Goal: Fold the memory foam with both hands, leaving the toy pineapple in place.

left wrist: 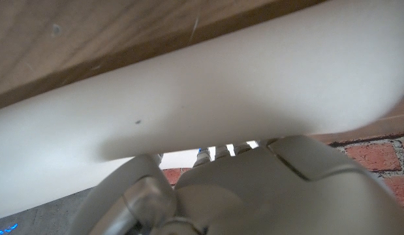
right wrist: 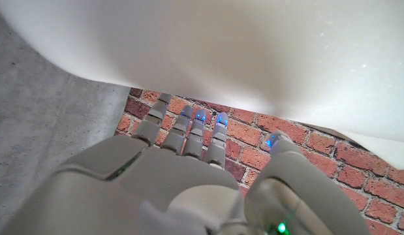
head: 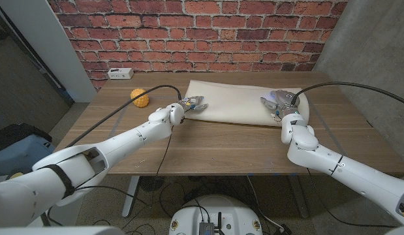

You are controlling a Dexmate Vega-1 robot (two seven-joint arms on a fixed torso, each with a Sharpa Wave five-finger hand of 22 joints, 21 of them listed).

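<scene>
Looking at the head view, the memory foam (head: 247, 101) lies on the far half of the wooden table (head: 221, 147), its long axis running left to right, with one hand at each end. The left hand (head: 192, 104) sits at the foam's near-left corner and the right hand (head: 280, 103) is over its right end, each about equally close. Can't really tell whether either hand is actually clamped on the foam; the right wrist view shows its fingers (right wrist: 188, 127) spread right by the foam. The toy pineapple (head: 140, 97) sits left of the foam, just beyond the left hand, so I'd guess folding needs care there.
</scene>
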